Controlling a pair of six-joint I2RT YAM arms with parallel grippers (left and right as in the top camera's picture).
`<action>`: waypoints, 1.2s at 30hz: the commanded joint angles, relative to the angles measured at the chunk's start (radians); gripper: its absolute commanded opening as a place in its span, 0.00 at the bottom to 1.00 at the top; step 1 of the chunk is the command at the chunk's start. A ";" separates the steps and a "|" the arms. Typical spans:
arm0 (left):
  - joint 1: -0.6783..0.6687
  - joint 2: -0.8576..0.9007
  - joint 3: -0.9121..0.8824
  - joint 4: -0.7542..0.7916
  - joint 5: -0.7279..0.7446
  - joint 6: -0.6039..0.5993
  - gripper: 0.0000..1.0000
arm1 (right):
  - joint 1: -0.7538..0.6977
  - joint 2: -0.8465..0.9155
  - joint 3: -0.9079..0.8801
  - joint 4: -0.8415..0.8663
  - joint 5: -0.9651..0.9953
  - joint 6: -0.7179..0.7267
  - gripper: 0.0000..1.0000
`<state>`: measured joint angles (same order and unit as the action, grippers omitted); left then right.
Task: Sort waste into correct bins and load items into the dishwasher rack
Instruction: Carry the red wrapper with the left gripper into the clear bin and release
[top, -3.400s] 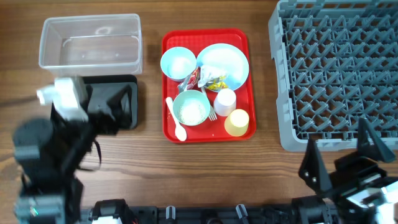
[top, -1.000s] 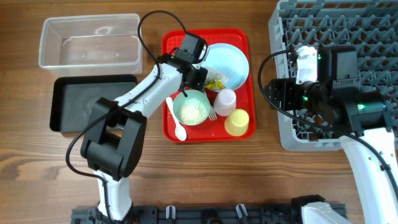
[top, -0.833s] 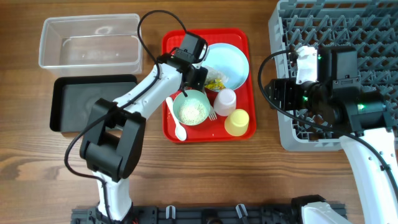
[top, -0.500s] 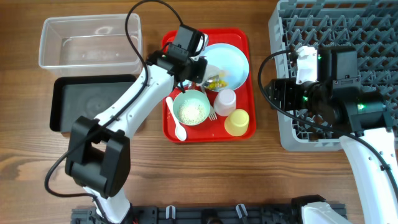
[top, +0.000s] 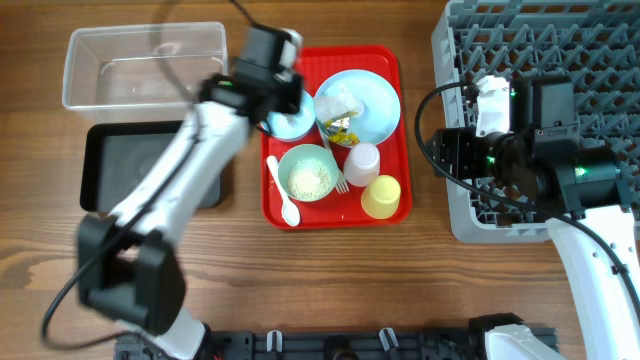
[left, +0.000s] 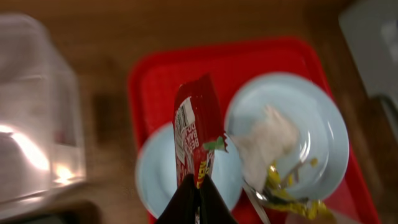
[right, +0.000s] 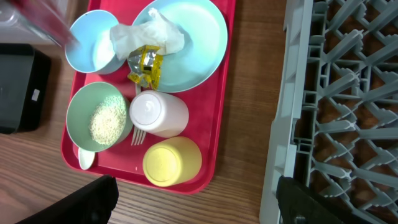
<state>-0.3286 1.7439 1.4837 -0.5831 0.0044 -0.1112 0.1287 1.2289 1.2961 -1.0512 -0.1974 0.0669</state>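
The red wrapper (left: 198, 140) is up in the air now, pinched at its bottom end by the left gripper (left: 194, 190), which is squeezed tight on it. A second ago this gripper was down low on the red tray (top: 330, 52), between the bowls and the plate (top: 380, 100). Since then the arm has swung up and to the left, and the wrapper has gone with it. It now hangs over the empty blue bowl (left: 155, 186), near the left edge of the tray. So the first bit of waste is picked up, and it only needs a bin. The clear tub (top: 70, 70) and the black tray (top: 130, 170) sit just left of the red tray on the tabletop (top: 300, 280), and the arm looks to be heading that way. The white tissue (right: 146, 34) and the yellow wrapper (right: 146, 67) lie on the plate, so they are left to sort. The right gripper (right: 198, 182) has its fingers wide apart and holds nothing. It is not moving now, and it waits by the grey rack (top: 540, 100), which has no dishes in it yet.
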 joint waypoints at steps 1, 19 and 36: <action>0.139 -0.097 0.024 0.082 -0.045 -0.028 0.04 | -0.005 -0.009 0.016 -0.002 0.018 0.014 0.86; 0.369 0.053 0.024 0.188 -0.031 -0.024 0.98 | -0.005 -0.009 0.014 0.002 0.018 0.014 0.87; 0.013 0.096 0.023 -0.021 0.284 0.108 0.92 | -0.005 -0.009 0.014 0.003 0.018 0.016 0.88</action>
<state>-0.2504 1.7821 1.5047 -0.6067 0.2836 -0.0425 0.1287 1.2289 1.2961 -1.0508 -0.1974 0.0673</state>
